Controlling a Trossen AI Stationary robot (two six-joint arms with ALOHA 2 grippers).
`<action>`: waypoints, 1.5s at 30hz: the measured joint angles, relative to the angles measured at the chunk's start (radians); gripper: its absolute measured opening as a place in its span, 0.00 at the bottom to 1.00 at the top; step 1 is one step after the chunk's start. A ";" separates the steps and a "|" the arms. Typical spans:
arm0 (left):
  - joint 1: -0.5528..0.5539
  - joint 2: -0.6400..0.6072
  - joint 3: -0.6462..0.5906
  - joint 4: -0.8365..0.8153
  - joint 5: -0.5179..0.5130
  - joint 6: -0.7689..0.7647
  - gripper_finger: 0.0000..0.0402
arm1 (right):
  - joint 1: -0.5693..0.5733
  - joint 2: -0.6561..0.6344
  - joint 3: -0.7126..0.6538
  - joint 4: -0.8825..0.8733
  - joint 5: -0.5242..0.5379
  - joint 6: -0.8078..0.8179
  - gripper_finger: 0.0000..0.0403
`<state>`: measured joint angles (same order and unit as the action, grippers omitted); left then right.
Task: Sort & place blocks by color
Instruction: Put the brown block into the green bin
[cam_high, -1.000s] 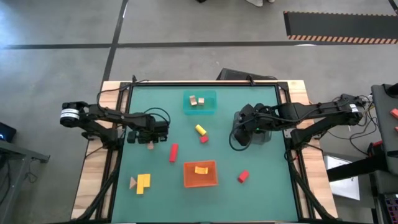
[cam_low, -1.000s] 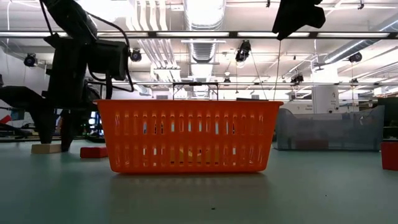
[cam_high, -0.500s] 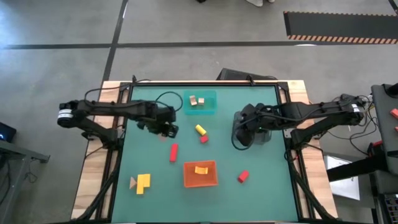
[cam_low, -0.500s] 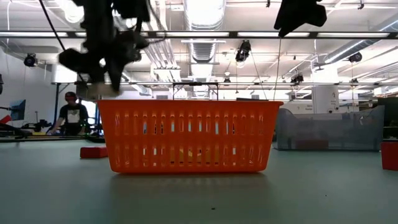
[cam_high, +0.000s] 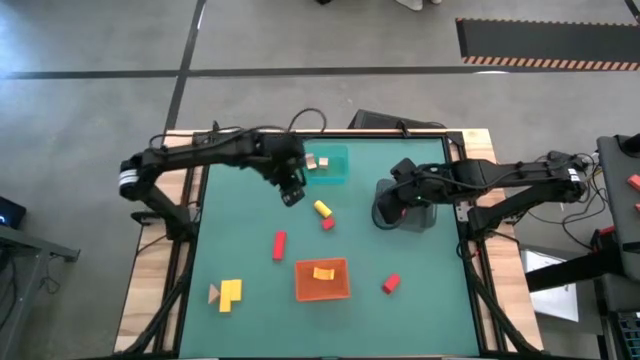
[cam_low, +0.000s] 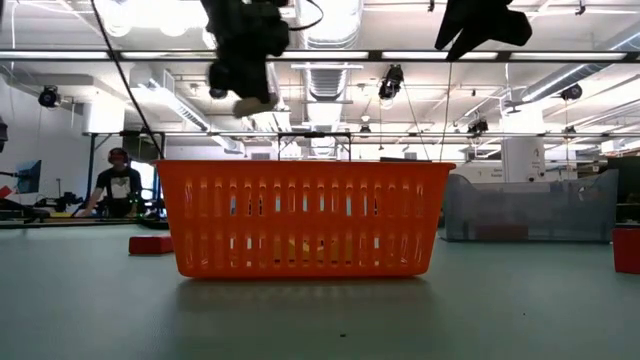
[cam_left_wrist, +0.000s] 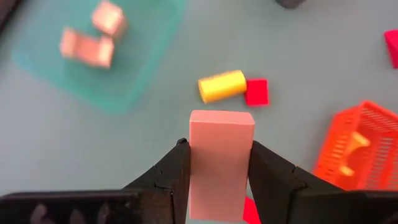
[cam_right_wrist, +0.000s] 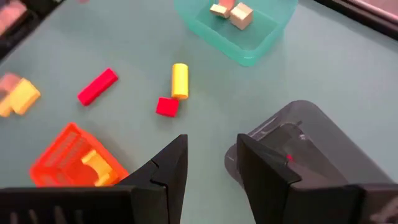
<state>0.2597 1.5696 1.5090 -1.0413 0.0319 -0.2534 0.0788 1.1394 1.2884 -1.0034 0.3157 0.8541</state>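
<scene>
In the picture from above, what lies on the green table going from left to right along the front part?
Tan wedge, yellow block, long red block, orange tray holding a yellow piece, small red block.

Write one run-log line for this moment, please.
left gripper: holds tan block, near teal tray | right gripper: open, empty, above grey tray

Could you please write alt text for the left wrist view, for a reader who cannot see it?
The left gripper holds a tan block above the green table. Beyond lie a teal tray with two tan blocks, a yellow cylinder touching a red cube, and an orange basket.
</scene>
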 joint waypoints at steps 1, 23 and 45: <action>0.011 0.025 0.028 0.001 0.000 0.055 0.28 | -0.001 -0.003 0.000 0.000 0.002 0.016 0.32; 0.197 0.372 0.195 0.169 -0.007 0.809 0.28 | -0.001 -0.125 0.000 0.021 0.146 0.089 0.32; 0.234 0.420 0.133 0.335 0.053 0.694 0.29 | -0.001 -0.105 0.000 0.044 0.183 0.108 0.32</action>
<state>0.4934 1.9900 1.6415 -0.7067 0.0853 0.4410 0.0776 1.0341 1.2884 -0.9589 0.4992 0.9619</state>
